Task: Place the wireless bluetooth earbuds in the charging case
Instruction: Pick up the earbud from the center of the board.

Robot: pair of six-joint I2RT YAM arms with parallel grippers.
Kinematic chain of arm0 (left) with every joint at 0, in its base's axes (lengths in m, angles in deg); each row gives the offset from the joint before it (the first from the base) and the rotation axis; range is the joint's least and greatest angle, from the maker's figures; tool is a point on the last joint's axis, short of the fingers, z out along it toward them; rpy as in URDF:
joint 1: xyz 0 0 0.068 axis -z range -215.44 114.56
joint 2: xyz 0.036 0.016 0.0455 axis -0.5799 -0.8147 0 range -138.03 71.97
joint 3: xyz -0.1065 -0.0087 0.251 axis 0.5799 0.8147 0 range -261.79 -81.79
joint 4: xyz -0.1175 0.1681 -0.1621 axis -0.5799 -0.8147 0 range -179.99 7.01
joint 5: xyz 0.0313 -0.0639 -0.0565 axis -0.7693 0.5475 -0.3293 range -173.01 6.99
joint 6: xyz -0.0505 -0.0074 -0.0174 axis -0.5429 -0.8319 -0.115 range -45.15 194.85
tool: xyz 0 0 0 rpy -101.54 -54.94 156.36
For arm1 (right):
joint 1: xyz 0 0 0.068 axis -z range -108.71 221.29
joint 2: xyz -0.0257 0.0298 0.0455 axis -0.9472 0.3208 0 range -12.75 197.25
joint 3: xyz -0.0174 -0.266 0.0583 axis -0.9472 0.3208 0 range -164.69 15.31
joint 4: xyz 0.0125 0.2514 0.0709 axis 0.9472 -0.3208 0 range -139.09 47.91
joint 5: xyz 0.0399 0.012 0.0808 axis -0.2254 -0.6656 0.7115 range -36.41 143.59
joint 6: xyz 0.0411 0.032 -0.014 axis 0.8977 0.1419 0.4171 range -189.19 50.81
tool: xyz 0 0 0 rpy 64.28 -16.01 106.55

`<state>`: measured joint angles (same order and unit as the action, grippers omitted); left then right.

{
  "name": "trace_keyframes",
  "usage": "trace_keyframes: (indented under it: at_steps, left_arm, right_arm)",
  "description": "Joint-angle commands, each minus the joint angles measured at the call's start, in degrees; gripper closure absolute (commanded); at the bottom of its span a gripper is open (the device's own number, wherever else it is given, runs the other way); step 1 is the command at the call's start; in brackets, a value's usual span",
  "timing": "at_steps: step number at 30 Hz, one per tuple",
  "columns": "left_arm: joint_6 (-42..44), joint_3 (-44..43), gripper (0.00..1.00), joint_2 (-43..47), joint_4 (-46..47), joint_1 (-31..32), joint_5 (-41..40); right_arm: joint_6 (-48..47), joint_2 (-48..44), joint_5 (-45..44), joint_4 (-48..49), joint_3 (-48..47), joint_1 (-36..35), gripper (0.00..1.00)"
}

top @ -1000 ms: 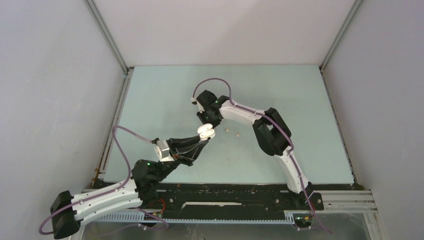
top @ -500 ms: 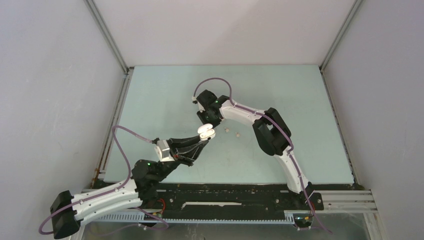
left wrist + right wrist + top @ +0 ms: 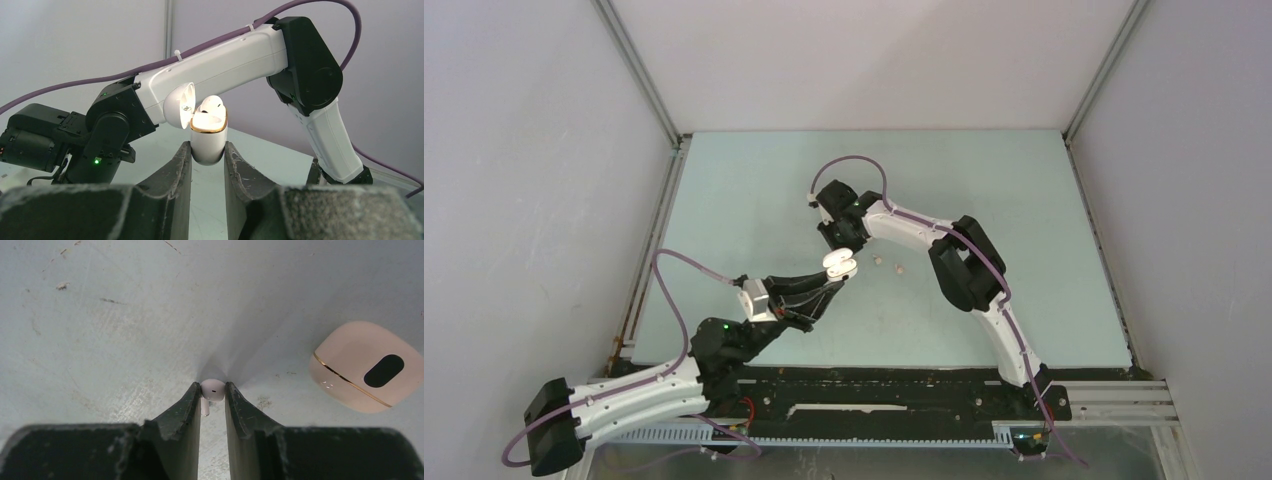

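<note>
My left gripper [image 3: 207, 151] is shut on a white charging case [image 3: 207, 140] with a gold rim and holds it upright above the table. Its lid is open and one white earbud [image 3: 212, 103] sits in it. In the top view the case [image 3: 838, 264] is at the table's middle, at the tip of the left gripper [image 3: 831, 279]. My right gripper [image 3: 213, 390] is shut on a pale earbud [image 3: 213, 389], stem toward the camera, and hangs just behind the case in the top view [image 3: 842, 244]. Two small tan earbuds [image 3: 877, 261] [image 3: 900, 268] lie on the table right of the case.
A closed pinkish-tan case [image 3: 362, 367] with a gold seam lies on the table to the right in the right wrist view. The right arm's forearm [image 3: 225, 60] stretches across just behind the held case. The pale green table [image 3: 1024, 200] ends at grey walls.
My left gripper has shifted the white case slightly to the right and forward. The right gripper has barely moved.
</note>
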<state>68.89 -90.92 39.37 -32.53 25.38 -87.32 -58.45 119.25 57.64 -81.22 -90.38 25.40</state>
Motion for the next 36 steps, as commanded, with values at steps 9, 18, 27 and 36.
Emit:
trace_keyframes:
  at_steps: [9, 18, 27, 36]
  left_arm:
    - [1.7, 0.2, 1.00, -1.1, 4.2, 0.3, -0.8]
    - [3.9, 2.9, 1.00, -6.3, 10.8, 0.2, -11.0]
    - [4.3, 3.5, 1.00, -25.2, 30.1, 0.2, -20.5]
    - [3.6, -1.5, 1.00, -38.7, 40.7, 0.2, -21.2]
  right_arm:
    - [0.8, -9.4, 0.6, 2.8, 7.4, 2.5, 0.94]
    - [2.2, -24.7, 14.5, 14.5, 21.6, 11.1, 1.00]
    - [2.5, -41.6, 22.9, 27.1, 31.6, 17.0, 1.00]
    - [2.0, -59.7, 27.7, 48.2, 47.2, 15.4, 1.00]
